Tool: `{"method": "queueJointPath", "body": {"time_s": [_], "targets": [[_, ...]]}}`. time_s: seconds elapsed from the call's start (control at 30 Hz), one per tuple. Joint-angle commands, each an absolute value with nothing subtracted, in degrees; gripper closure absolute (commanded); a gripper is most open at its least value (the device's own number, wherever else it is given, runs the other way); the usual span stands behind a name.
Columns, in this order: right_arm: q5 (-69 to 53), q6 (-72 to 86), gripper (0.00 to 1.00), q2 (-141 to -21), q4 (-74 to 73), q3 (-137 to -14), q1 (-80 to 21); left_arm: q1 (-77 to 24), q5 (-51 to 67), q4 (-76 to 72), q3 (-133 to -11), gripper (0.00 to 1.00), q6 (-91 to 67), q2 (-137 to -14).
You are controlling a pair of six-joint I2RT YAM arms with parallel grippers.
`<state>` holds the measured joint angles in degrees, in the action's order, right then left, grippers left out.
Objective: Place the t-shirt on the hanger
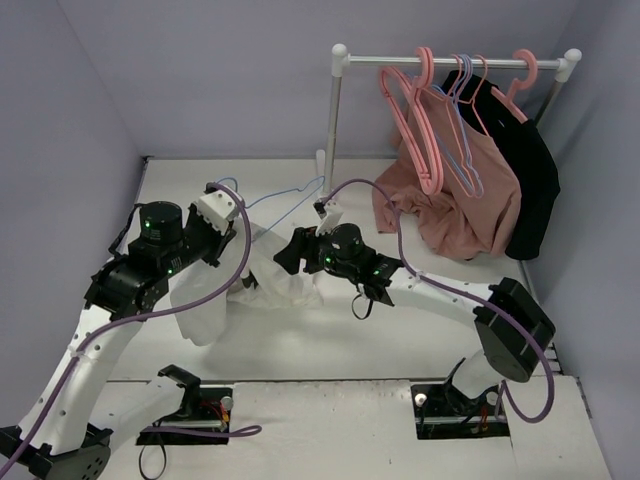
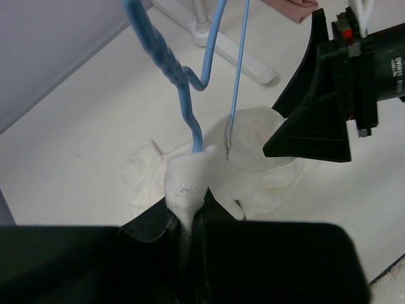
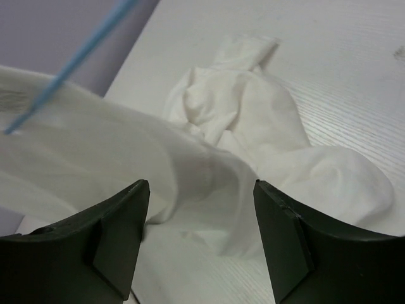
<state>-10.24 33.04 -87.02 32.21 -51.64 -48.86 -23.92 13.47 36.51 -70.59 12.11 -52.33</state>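
My left gripper (image 1: pixel 222 208) (image 2: pixel 186 218) is shut on the white ribbed collar of the t-shirt (image 2: pixel 186 180), lifted above the table. The light-blue hanger (image 2: pixel 183 95) (image 1: pixel 285 195) runs down into that same collar, and its thin wire (image 3: pixel 76 60) pokes into the cloth. The rest of the t-shirt (image 1: pixel 265 275) (image 3: pixel 266 126) drapes down and lies crumpled on the table; the printed graphic is hidden. My right gripper (image 1: pixel 290 252) (image 3: pixel 201 187) is open just above a fold of the shirt, with cloth showing between its fingers but not pinched.
A white clothes rack (image 1: pixel 450 62) stands at the back right with pink hangers (image 1: pixel 410 110), a dusty-pink top (image 1: pixel 455 195) and a black garment (image 1: pixel 530 170). Its post and foot (image 1: pixel 327 150) (image 2: pixel 218 38) are close behind the hanger. Walls border the left and back.
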Motion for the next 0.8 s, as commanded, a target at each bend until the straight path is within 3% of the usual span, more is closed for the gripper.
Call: {"method": "queueJointPath", "body": {"time_s": [0.0, 0.17, 0.37, 0.4, 0.77], "targets": [[-1.5, 34.9, 0.38, -88.2, 35.7, -54.1, -49.5, -24.0, 14.3, 31.0, -71.3, 1.00, 11.4, -50.6], [-0.7, 34.7, 0.47, -89.5, 36.2, -54.8, -49.5, -24.0, 15.7, 30.9, -70.1, 1.00, 11.0, -50.1], [-0.2, 32.0, 0.97, -87.8, 35.9, -53.2, -48.6, -24.0, 16.5, 31.8, -67.6, 1.00, 11.7, -47.9], [-0.2, 31.0, 1.00, -87.2, 35.5, -52.4, -47.9, -24.0, 16.5, 32.2, -67.2, 1.00, 11.9, -47.3], [-4.5, 22.1, 1.00, -75.7, 26.2, -50.6, -33.1, -24.0, 14.8, 34.1, -63.9, 1.00, 14.3, -45.7]]}}
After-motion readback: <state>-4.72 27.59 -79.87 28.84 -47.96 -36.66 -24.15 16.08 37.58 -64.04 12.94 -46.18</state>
